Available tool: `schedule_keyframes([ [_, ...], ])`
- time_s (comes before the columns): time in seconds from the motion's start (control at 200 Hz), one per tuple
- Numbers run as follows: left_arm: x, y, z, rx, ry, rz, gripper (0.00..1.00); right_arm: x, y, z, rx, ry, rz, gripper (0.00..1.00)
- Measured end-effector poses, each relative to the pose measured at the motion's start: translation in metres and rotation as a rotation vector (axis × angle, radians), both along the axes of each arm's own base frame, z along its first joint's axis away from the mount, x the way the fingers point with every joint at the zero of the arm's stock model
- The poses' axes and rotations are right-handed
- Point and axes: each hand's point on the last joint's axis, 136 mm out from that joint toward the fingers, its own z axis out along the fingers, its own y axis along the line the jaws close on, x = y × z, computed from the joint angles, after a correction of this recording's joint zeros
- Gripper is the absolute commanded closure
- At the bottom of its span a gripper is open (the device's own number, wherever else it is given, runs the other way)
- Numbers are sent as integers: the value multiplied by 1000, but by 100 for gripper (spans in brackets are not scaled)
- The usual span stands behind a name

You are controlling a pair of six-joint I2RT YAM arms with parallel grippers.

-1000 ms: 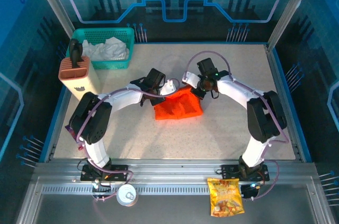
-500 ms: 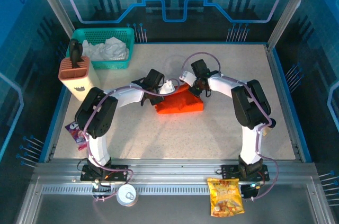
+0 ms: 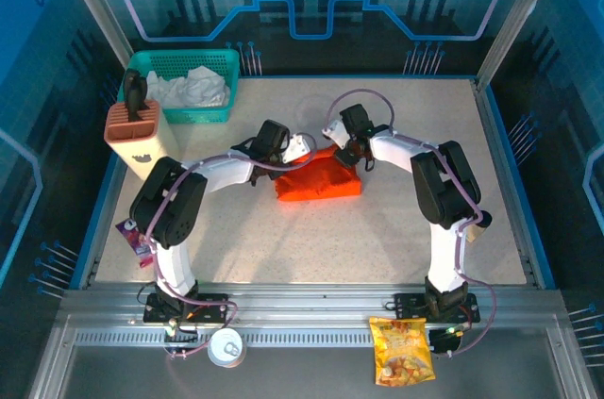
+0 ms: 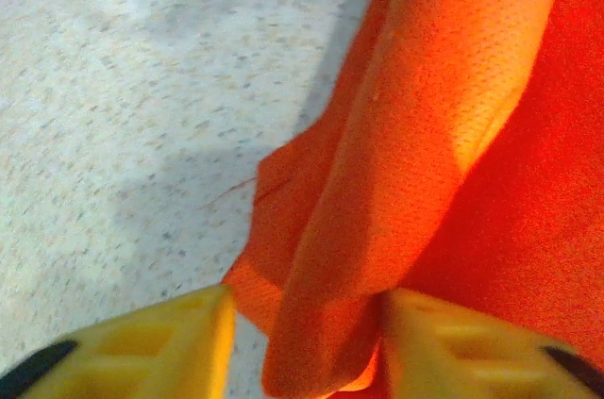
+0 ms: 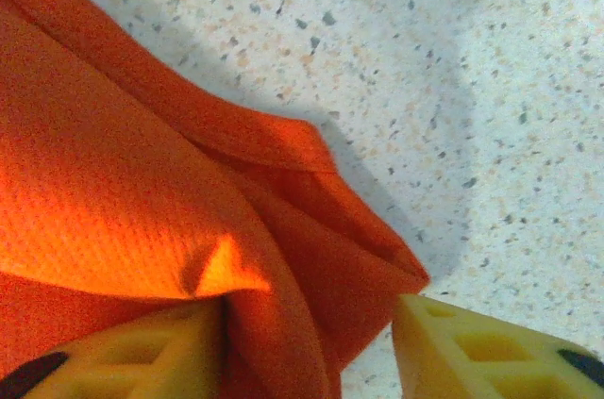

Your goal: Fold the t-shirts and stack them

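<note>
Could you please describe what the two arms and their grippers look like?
The left arm and right arm have white links, black joint housings and a thin lilac cable looping alongside. The left gripper and right gripper have yellow fingers with recessed cut-outs and black patches.

Counter [image 3: 396, 248] is open along the near strip and in the far-right corner. Obstacles: teal basket [image 3: 184, 88] in the far-left corner, tan tool holder [image 3: 140, 135] just in front of it, orange t-shirt [image 3: 318, 184] mid-counter. Left arm [image 3: 212, 173] and right arm [image 3: 415, 156] converge at the shirt's far edge, blocking passage there.
</note>
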Motion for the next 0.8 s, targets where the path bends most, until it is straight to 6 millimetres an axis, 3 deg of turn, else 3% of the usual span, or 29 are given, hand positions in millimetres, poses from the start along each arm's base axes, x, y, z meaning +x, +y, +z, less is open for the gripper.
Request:
schedule_keyframes([
  [0.155, 15, 12, 40, -79, -121, 92, 30, 10, -6, 32, 80, -67, -96, 44],
  [0.18, 18, 15, 49, -104, -147, 115, 24, 13, -8, 41, 95, -87, -115, 44],
  [0.235, 23, 23, 72, -159, -207, 159, 1, 17, -12, 63, 131, -134, -162, 43],
  [0.42, 24, 59, 144, -334, -365, 319, 0, 18, -25, 136, 268, -223, -332, 42],
  [0.535, 11, 73, 187, -461, -436, 403, 1, 4, -29, 167, 386, -201, -411, 44],
  [0.675, -20, 90, 231, -653, -495, 509, 0, -30, -23, 180, 553, -104, -452, 50],
  [0.8, -54, 98, 247, -828, -478, 560, 1, -64, -7, 161, 682, 63, -466, 60],
])
